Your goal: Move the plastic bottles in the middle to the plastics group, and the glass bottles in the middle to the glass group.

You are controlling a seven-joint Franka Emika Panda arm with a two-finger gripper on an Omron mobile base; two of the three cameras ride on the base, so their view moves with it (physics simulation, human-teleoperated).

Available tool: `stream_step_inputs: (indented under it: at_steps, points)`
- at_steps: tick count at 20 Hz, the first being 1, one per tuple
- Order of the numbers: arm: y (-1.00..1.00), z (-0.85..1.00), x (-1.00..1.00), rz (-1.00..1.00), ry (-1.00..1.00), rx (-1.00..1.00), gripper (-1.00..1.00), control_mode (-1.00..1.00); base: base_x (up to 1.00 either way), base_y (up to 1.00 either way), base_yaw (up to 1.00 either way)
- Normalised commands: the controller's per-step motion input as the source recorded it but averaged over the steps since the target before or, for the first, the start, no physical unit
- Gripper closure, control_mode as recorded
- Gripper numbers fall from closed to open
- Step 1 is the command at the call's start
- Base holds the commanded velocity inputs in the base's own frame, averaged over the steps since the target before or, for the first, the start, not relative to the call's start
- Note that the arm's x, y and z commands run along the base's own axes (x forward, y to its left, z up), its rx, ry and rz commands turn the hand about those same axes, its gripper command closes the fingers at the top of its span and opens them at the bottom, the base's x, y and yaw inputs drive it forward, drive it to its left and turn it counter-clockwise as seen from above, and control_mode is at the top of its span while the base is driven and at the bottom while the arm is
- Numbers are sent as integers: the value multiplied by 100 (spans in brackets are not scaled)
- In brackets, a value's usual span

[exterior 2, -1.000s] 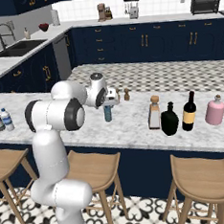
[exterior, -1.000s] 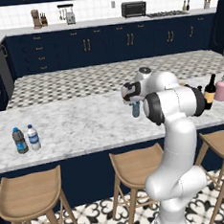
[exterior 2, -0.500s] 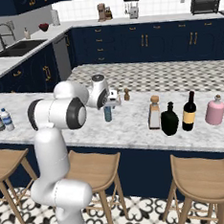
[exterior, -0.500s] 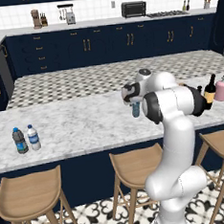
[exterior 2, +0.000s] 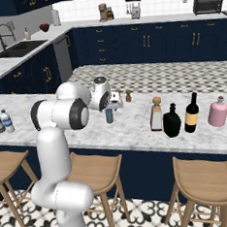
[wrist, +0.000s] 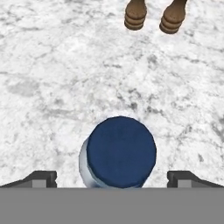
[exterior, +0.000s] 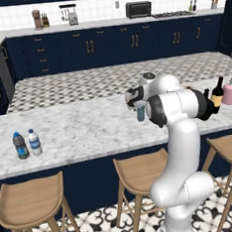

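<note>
A slim blue-grey plastic bottle (exterior 2: 109, 116) with a dark blue cap (wrist: 121, 151) stands upright in the middle of the marble island. My gripper (wrist: 113, 177) hovers just above it, open, one fingertip (wrist: 41, 177) on either side of the cap and not touching it. In the left base view the gripper (exterior: 136, 97) sits over the same bottle (exterior: 140, 113). To the right stand a square clear bottle with a cork (exterior 2: 156, 114) and a squat black flask (exterior 2: 172, 121). Further right is the glass group: a dark wine bottle (exterior 2: 191, 112) and a pink bottle (exterior 2: 217, 112). The plastics group (exterior 2: 1, 121) stands far left.
Two brown wooden shakers (wrist: 153, 16) stand just beyond the bottle, toward the island's far side. Wooden bar stools (exterior 2: 96, 170) line the near edge of the island. A wide stretch of bare marble (exterior: 79, 126) lies between the middle bottle and the plastics group (exterior: 27, 144).
</note>
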Motion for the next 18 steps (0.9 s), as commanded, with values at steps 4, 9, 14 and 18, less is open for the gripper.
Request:
stream_step_inputs:
  at_steps: [4,9,14,18]
  points:
    - [0,0,3,0,-1,0,-100,-100,0,0,0]
    - [0,-3,4,0,-4,0,-100,-100,0,0,0]
    - [0,-8,3,0,-7,0,-100,-100,0,0,0]
    - [0,-1,0,0,-1,0,100,-100,0,0,0]
